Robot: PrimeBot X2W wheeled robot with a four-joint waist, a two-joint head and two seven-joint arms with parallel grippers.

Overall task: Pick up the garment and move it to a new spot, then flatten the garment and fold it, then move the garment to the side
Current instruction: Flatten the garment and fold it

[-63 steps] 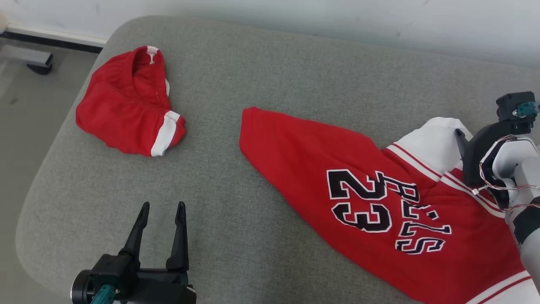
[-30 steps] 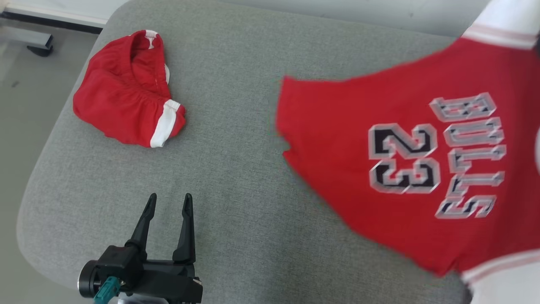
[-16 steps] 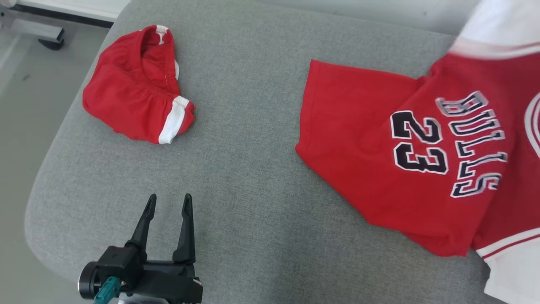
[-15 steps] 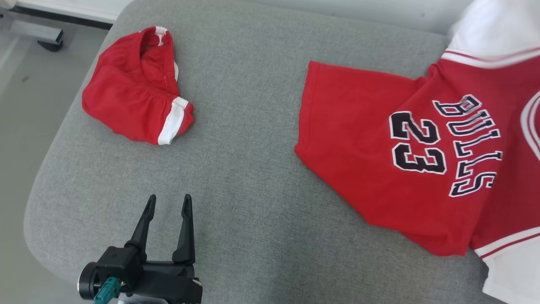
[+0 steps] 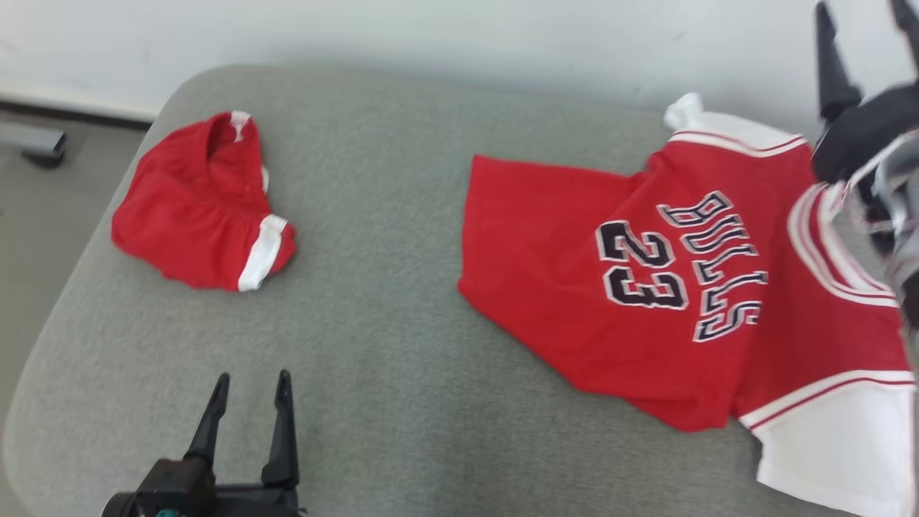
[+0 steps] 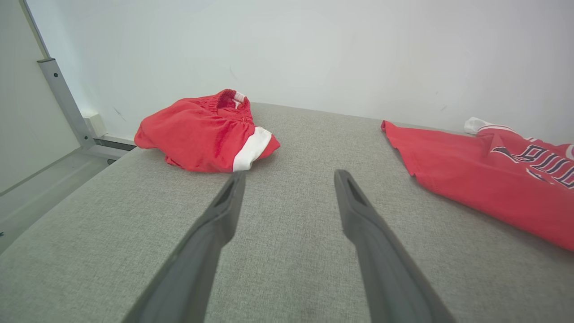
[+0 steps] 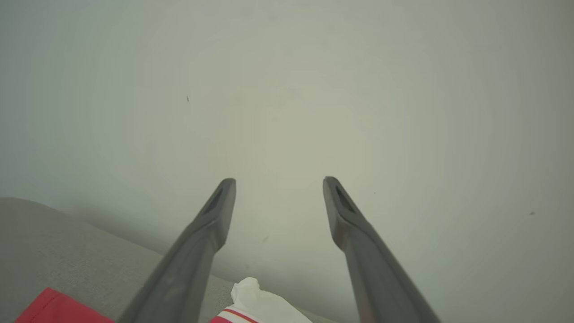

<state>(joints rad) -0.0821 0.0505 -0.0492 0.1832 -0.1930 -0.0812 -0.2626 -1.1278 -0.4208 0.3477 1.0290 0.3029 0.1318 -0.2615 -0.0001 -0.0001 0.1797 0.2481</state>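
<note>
jersey (image 5: 560,273) lies rumpled on the cushion (image 5: 402,373); my right pincer (image 5: 865,43) and left pincer (image 5: 253,380) are both spread, empty. flattening next, i judge: pinch opposite edges, pull taut.

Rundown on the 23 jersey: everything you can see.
The jersey is red fabric with white sleeves, red-and-white striped trim and black, white-edged "BULLS 23" lettering. It lies print-up, spread but wrinkled, on the right of the grey cushion, one sleeve bunched at the far edge. The open right gripper holds none of it.
</note>
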